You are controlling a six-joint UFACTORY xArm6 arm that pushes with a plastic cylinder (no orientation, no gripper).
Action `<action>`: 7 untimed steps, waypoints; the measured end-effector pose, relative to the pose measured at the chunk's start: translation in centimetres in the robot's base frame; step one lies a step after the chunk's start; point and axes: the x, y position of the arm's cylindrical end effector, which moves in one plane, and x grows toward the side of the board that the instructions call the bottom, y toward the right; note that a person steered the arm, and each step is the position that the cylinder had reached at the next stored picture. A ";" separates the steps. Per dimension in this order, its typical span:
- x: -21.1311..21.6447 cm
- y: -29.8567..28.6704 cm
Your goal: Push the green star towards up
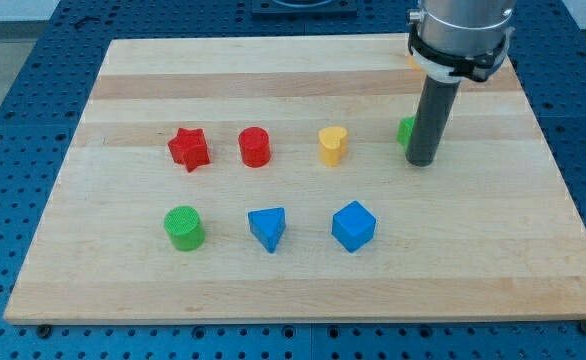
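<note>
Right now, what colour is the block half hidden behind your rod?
Green; the camera view shows a sliver of the green block peeking out left of my tip.

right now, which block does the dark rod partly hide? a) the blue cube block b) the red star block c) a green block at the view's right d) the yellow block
c: my tip stands right in front of the green block, of which only a sliver shows left of the rod.

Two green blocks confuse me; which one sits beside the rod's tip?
The green block at the view's right, mostly hidden behind my tip; the green cylinder sits far left.
</note>
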 end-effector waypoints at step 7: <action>-5.0 0.5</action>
